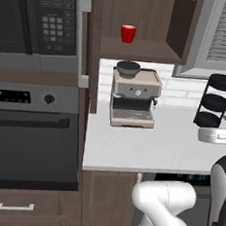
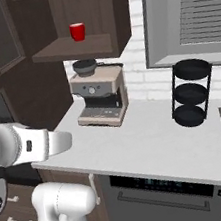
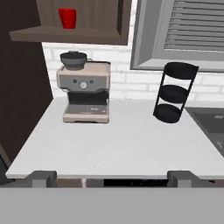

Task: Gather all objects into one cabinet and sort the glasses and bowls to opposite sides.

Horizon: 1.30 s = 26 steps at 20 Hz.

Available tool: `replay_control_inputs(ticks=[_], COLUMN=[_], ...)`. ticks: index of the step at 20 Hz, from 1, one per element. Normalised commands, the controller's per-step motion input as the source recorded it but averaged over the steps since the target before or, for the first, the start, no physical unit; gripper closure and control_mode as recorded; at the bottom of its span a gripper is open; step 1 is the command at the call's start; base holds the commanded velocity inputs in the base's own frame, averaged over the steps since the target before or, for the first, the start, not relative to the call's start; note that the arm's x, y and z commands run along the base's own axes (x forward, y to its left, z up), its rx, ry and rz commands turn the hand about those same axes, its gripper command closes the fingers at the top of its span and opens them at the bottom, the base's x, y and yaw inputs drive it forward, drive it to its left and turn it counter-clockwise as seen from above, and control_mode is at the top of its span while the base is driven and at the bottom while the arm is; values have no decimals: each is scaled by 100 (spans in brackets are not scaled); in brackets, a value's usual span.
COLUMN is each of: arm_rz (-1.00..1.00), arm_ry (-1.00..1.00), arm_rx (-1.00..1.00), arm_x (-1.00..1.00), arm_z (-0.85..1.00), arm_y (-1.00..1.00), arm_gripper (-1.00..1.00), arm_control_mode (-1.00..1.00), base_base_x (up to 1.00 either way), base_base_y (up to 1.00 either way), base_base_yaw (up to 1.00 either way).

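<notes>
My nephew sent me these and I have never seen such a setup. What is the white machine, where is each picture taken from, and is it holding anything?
These are rendered pictures of a simulated kitchen. The white machine is a robot arm on a base that can drive. Two pictures come from cameras on the base, behind the arm to its left and right. The third comes from a camera on the hand, looking along the end effector, which is open and holds nothing. On the counter stand a coffee machine and a black tiered rack. Above, a red cup sits on the shelf of an open wall cabinet.
</notes>
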Motion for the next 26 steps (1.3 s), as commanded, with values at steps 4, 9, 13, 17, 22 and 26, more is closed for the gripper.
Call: replay_control_inputs(ticks=[4, 9, 13, 17, 22, 26], arm_rz=[0, 0, 0, 0, 0, 0], arm_ry=[0, 0, 0, 0, 0, 0], arm_rx=[0, 0, 0, 0, 0, 0], arm_x=[0, 0, 0, 0, 0, 0], arm_z=[0, 0, 0, 0, 0, 0], arm_y=[0, 0, 0, 0, 0, 0], arm_gripper=[-100, -100, -100, -100, -100, -100], arm_control_mode=[100, 100, 100, 100, 100, 100], base_base_x=[3, 23, 33, 9, 8, 25], base_base_y=[20, 20, 36, 19, 14, 21], base_base_yaw=[-2, -12, -23, -11, -2, -11])
